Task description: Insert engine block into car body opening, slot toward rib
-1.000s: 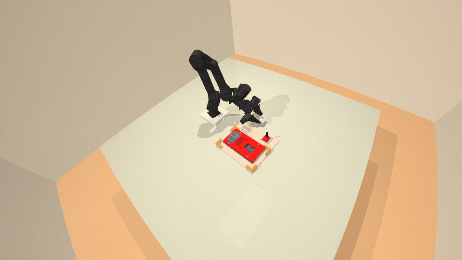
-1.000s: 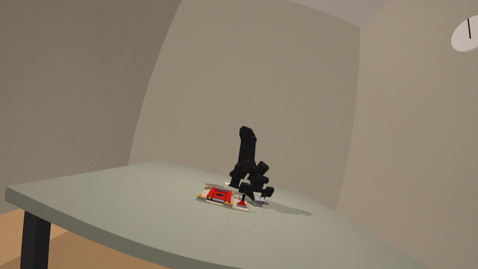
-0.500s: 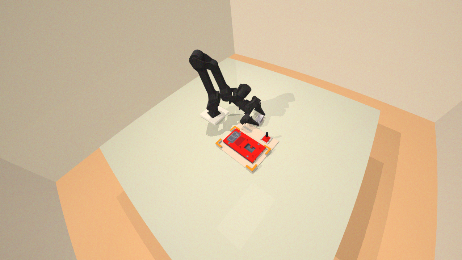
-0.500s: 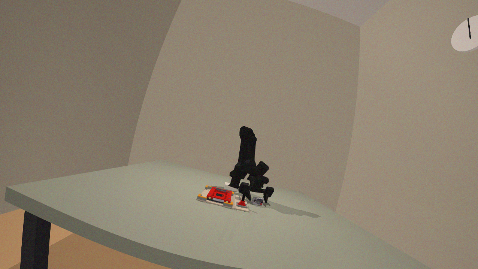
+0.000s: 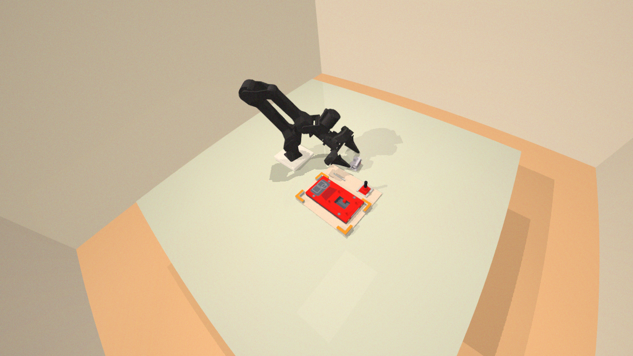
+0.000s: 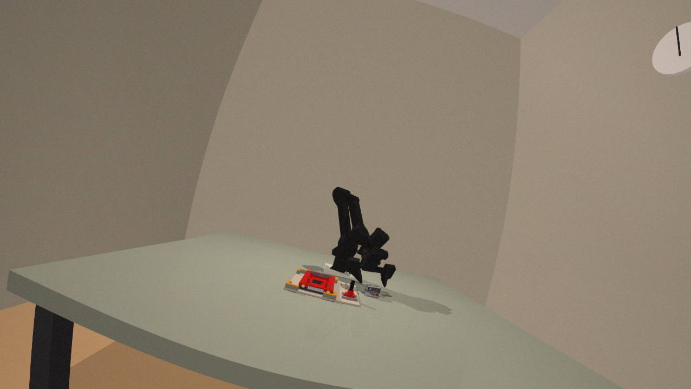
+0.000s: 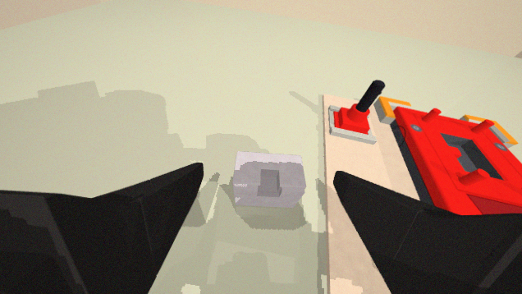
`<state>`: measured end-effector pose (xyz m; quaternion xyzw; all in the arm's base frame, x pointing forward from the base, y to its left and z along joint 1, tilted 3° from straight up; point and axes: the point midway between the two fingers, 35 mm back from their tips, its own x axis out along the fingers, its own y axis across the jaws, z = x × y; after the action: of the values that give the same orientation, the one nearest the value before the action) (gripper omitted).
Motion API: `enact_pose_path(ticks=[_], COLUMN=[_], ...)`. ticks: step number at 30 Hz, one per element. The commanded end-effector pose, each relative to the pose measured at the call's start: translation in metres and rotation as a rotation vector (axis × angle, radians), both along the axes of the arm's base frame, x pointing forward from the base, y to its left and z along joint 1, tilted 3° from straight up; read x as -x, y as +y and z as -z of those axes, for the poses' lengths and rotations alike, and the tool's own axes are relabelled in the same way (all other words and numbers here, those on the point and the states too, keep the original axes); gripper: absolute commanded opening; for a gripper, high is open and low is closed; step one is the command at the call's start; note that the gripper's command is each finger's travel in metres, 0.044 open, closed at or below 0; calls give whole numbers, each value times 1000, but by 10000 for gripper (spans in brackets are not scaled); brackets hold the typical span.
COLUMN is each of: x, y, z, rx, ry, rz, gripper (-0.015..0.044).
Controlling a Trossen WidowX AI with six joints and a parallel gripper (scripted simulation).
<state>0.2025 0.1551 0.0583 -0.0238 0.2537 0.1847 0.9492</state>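
Alone on the pale green table (image 5: 424, 230) (image 6: 202, 309) (image 7: 172, 53), the small lilac-gray engine block (image 5: 356, 163) (image 6: 372, 290) (image 7: 268, 179), a rectangular slot in the face toward the wrist camera, sits just beside the beige board (image 5: 374, 193) (image 6: 354, 303) (image 7: 342, 156). The black gripper (image 5: 354, 159) (image 6: 372, 284) (image 7: 270, 172) holds nothing, its fingers spread nearly full width, with gaps showing on both sides of the block. Right of the block in the wrist view, the board's edge runs close by, bearing the red car body (image 5: 335, 198) (image 6: 316, 281) (image 7: 435, 164), its opening unfilled.
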Motion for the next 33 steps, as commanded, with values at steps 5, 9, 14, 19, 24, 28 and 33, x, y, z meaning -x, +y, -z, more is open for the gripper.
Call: enact_pose_path(ticks=[5,9,14,19,24,28,33], x=[11,9,9,9,1,-5,-10], y=[-5,-4,-4,-4,3,7,9], z=[-12,-9,-9,-9,-11,-13,-17], rx=[-6,-2,-2,1,88,159,233], ry=[-3,-1,-1,3,110,217,361], rz=[3,-1,-1,-2,-19,-31,-43], gripper=[440,440,440,440,440,440,440])
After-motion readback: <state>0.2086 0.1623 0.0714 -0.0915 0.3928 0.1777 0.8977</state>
